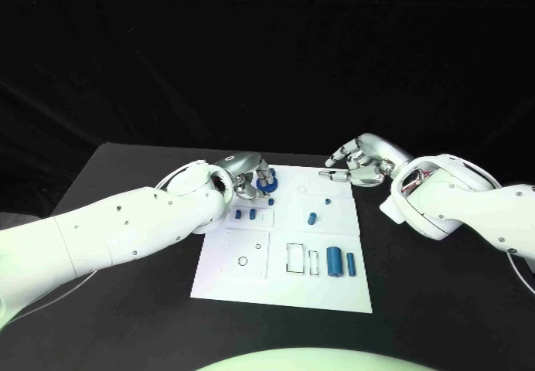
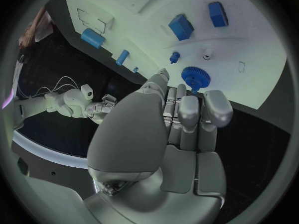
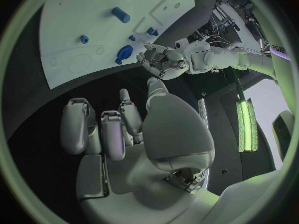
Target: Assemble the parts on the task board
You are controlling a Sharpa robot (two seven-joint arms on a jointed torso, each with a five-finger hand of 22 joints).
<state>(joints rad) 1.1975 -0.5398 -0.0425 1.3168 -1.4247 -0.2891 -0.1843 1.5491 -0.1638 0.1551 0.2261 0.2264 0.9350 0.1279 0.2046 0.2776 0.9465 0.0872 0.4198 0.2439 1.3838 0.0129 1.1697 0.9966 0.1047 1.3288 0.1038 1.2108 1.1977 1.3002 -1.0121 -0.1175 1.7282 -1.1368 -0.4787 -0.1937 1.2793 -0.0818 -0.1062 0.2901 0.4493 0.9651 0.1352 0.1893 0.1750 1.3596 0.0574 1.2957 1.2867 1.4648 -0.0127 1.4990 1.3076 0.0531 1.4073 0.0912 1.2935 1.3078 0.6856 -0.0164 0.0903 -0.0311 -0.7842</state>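
One camera looks down from the robot's head at a black table (image 1: 134,170), far enough to take in the whole white board (image 1: 284,286) and both arms. A second camera sits close behind the left hand (image 2: 181,119), facing along its fingers towards the board (image 2: 261,45) just beyond. A third sits behind the right hand (image 3: 118,129), facing the board (image 3: 69,30) from farther off. All three views share the board; each wrist view also catches the opposite hand.
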